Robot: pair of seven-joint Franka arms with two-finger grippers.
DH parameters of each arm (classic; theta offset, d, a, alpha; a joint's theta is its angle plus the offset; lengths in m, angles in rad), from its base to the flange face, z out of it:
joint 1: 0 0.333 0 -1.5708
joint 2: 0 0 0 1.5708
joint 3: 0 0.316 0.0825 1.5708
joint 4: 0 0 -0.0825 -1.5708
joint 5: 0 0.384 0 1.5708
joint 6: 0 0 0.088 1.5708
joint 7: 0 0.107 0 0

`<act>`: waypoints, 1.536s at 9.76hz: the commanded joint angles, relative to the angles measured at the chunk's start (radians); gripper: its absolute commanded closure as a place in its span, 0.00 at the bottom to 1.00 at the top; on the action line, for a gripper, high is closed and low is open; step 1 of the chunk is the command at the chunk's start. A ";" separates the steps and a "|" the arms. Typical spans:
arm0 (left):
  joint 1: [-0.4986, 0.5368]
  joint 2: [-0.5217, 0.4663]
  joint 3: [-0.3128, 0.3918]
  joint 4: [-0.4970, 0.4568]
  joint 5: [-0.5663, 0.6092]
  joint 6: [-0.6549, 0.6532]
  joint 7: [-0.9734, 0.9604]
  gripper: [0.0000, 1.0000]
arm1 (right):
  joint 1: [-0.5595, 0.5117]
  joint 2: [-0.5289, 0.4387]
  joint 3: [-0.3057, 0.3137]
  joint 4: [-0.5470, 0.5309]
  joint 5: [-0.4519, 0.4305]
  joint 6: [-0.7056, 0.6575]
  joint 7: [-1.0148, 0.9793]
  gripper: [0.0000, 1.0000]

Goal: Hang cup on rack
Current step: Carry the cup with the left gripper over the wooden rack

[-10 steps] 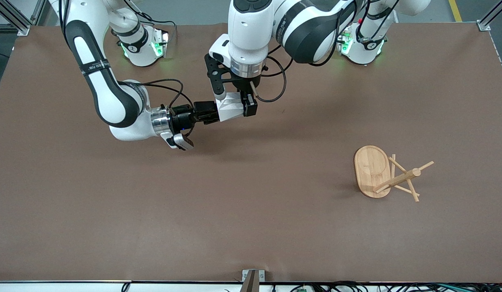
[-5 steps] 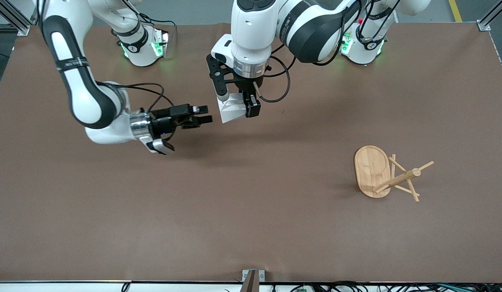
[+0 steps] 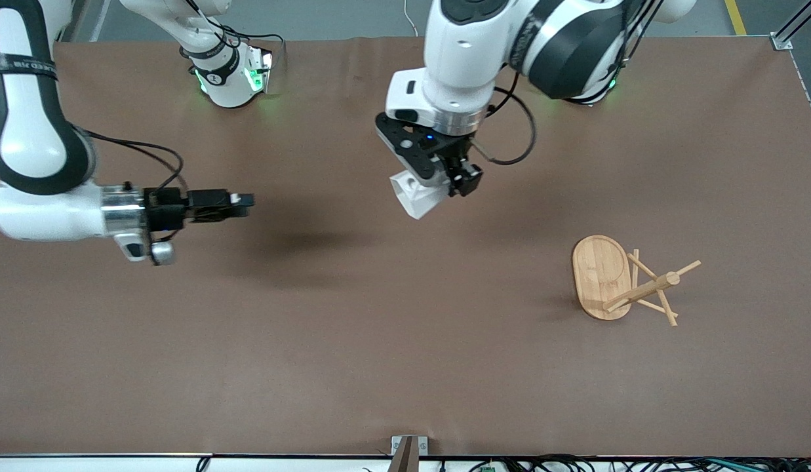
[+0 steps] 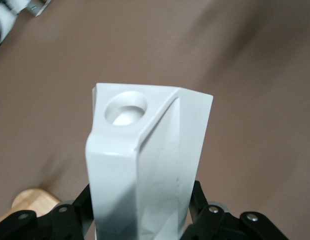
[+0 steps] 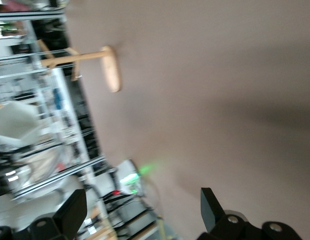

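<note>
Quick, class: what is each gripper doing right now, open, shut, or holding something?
Left gripper: shut on the cup, up over the table.
Right gripper: open, holding nothing.

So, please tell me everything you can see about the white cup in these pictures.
The cup is small, white and matte, with flat angular facets like moulded plastic. In the left wrist view a flat tab on its side carries a round hole. It is off the table, tilted, shut in the left gripper, whose black fingers press its body from both sides, over the bare brown table. Nothing else touches it. The bamboo rack stands apart, toward the left arm's end.
</note>
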 commanded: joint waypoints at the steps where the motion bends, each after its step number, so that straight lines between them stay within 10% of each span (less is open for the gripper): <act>1: 0.049 -0.010 0.000 -0.018 0.005 -0.024 -0.116 0.89 | -0.019 -0.007 0.015 0.087 -0.309 0.052 0.110 0.00; 4: 0.126 -0.031 0.003 -0.016 0.020 -0.037 -0.281 0.89 | -0.008 -0.091 0.024 0.090 -0.759 0.126 0.216 0.00; 8: 0.278 -0.050 -0.012 -0.060 0.008 -0.109 -0.340 0.87 | -0.009 -0.163 -0.028 0.272 -0.844 -0.053 0.217 0.00; 15: 0.372 -0.328 0.071 -0.732 -0.114 0.267 0.041 0.87 | 0.009 -0.256 -0.054 0.377 -0.841 -0.247 0.343 0.00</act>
